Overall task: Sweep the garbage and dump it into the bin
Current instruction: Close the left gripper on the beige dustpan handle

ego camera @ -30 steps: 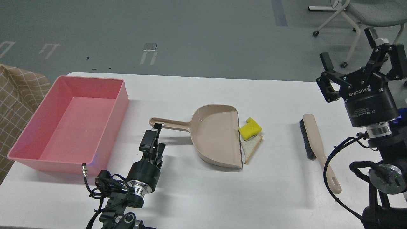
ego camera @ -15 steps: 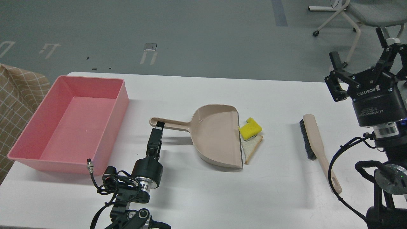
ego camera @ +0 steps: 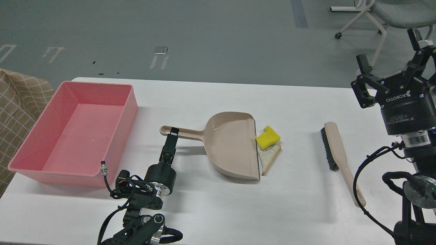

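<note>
Nearest the front edge of the white desk (ego camera: 211,211), toward its left half, the left arm is seen coming up from below. The left hand (ego camera: 173,132) is presented edge-on, reaching toward the far edge, with its tip at the end of the beige dustpan's handle; the two fingers cannot be told apart, so whether they are spread or pressed together cannot be told, nor whether the handle is actually touched.

Toward the right edge a beige brush (ego camera: 340,158) with dark bristles is laid flat, its handle pointing to the front edge.

In the middle of the desk the dustpan (ego camera: 231,144) is set flat, its handle directed toward the left edge and its open lip toward the right edge. Against that lip the garbage is found: the yellow sponge block (ego camera: 268,137) lies just beside the lip, and the triangular bread slice (ego camera: 269,157) lies on the front-edge side of the sponge, touching it.

Along the left edge the pink bin (ego camera: 20,160) is placed, reaching back almost to the far left corner, well apart from the garbage.

Beyond the right edge the right hand (ego camera: 391,59) is held raised, its fingers spread wide and nothing held between them. Behind it a wheeled chair (ego camera: 385,15) is seen on the grey floor.
</note>
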{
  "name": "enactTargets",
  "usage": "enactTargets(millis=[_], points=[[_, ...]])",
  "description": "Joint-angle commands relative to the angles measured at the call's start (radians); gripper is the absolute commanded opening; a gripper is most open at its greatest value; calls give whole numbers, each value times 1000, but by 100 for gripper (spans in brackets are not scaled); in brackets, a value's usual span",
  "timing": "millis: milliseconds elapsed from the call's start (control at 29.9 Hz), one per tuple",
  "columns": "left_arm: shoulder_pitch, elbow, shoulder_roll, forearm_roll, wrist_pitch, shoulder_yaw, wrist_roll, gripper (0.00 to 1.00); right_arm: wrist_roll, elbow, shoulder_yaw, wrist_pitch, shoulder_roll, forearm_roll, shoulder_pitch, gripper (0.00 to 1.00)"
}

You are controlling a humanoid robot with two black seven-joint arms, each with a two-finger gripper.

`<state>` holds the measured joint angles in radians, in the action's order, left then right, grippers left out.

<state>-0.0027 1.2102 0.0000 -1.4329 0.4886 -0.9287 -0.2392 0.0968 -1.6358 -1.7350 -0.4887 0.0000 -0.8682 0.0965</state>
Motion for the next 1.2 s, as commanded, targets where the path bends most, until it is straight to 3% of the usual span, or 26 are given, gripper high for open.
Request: enactTargets(millis=[0,1170], points=[[-5,-1,0,0,0,1,1,98,0,7,0,0,0,0,0,100],[-108,-86,0,12,0,28,-5,98,0,8,-37,0,0,0,0,100]])
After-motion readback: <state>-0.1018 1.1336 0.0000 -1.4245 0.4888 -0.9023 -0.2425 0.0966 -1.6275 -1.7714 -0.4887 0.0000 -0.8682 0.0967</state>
